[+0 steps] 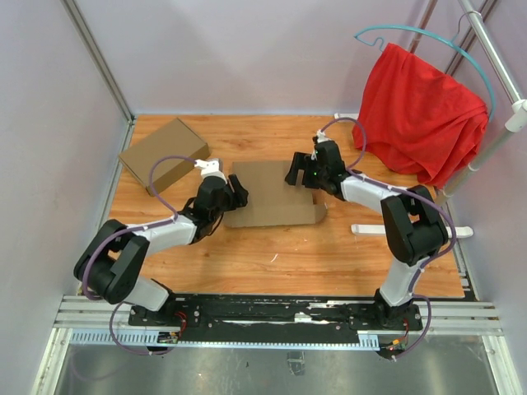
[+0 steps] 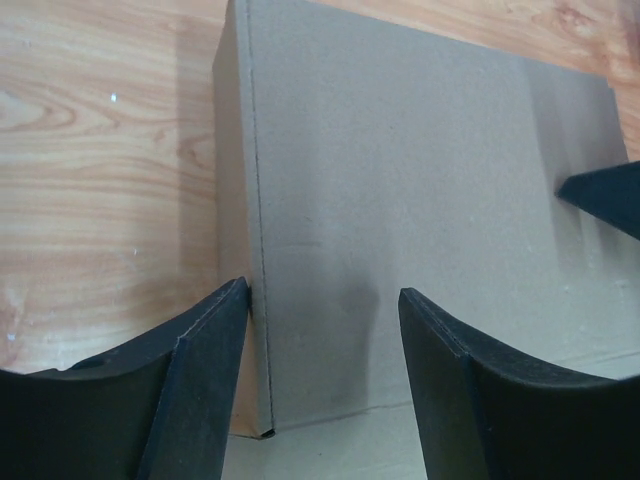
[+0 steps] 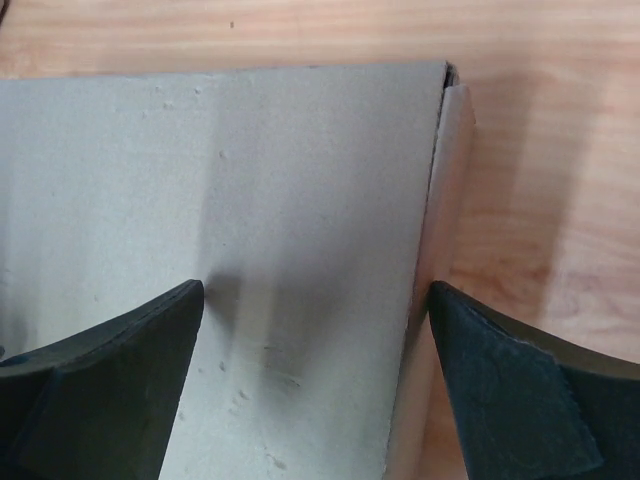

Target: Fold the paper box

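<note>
**A:** From above, where is the paper box?

**B:** It lies flat on the wooden table, about mid-table. It is a shallow brown rectangle with a small bit sticking out at its near right corner. The left gripper is at the box's left edge. The right gripper is over its far right part. From up here both pairs of jaws look open.

**A:** What else is there?

**B:** A second cardboard box sits closed in the far left corner, well apart from the first. A red cloth hangs at the far right.

**A:** And the left wrist camera?

**B:** The jaws are spread and hold nothing. One finger sits right where the box's edge meets bare wood. The other finger is over the top panel. I can't tell whether they touch the cardboard. A crease runs along that edge, with a narrow strip beside it. A dark fingertip of the right gripper shows at the side, on or just over the panel.

**A:** Right wrist?

**B:** Those jaws are spread as well, with nothing pinched. One finger is over the panel. The other is over a narrow side flap and the wood beyond it. That flap stands slightly apart from the panel's edge.
</note>
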{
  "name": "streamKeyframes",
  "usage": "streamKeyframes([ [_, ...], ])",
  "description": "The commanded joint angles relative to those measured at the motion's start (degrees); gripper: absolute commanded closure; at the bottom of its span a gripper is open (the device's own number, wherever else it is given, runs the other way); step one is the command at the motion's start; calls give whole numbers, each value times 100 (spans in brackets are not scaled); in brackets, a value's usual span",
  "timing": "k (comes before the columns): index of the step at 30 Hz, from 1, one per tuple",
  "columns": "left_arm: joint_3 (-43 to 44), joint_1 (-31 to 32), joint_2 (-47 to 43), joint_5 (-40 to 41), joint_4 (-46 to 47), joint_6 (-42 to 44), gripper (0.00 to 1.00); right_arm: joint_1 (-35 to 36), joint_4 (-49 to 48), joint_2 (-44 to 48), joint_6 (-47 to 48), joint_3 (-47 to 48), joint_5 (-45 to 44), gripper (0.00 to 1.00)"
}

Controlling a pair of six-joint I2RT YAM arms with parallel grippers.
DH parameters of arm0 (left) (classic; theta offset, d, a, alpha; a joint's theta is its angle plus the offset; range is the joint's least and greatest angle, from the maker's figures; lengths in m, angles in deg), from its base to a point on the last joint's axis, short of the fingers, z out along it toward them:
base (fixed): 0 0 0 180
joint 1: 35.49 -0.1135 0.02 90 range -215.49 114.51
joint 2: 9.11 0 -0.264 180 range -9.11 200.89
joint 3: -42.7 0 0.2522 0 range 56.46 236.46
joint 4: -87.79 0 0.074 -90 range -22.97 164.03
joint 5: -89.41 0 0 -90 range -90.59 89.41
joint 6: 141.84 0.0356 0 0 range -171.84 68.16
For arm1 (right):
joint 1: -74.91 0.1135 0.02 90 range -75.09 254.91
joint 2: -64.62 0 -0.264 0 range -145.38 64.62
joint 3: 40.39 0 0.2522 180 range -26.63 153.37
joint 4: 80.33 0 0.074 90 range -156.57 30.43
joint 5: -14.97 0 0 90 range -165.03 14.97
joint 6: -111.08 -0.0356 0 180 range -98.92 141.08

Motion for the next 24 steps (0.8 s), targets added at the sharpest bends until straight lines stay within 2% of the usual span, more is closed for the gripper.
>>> streamKeyframes([
  [1, 745, 97, 251, -274, 89, 153, 33, 118, 355, -230, 124, 828, 505, 6],
  [3, 1020, 61, 332, -18, -219, 225, 27, 118, 767, -169, 201, 983, 170, 1],
  [6, 1241, -40, 317, 146, -567, 299, 18, 91, 1005, 183, 343, 846, -554, 2],
  [9, 1410, -122, 130, 590, -1121, 392, 14, 2, 1109, 663, 479, 539, -872, 2],
  [11, 1439, -140, -118, 850, -1434, 536, 3, -41, 1188, 1128, 616, 300, -1009, 2],
  [12, 1394, -141, -302, 905, -1504, 616, 1, -55, 1256, 1307, 674, 218, -1057, 2],
  [16, 996, -141, -1130, 877, -1509, 653, 1, -115, 1245, 1921, 923, -178, -965, 2],
  [19, 538, -146, -1654, 774, -1308, 503, 4, -177, 1315, 2099, 578, -304, -956, 2],
  [21, 142, -149, -1815, 747, -1102, 409, 8, -221, 1768, 2129, 406, -195, -914, 2],
  [24, -214, -234, -1720, 521, -873, 227, 11, -234, 2223, 2172, 540, -322, -221, 1],
])
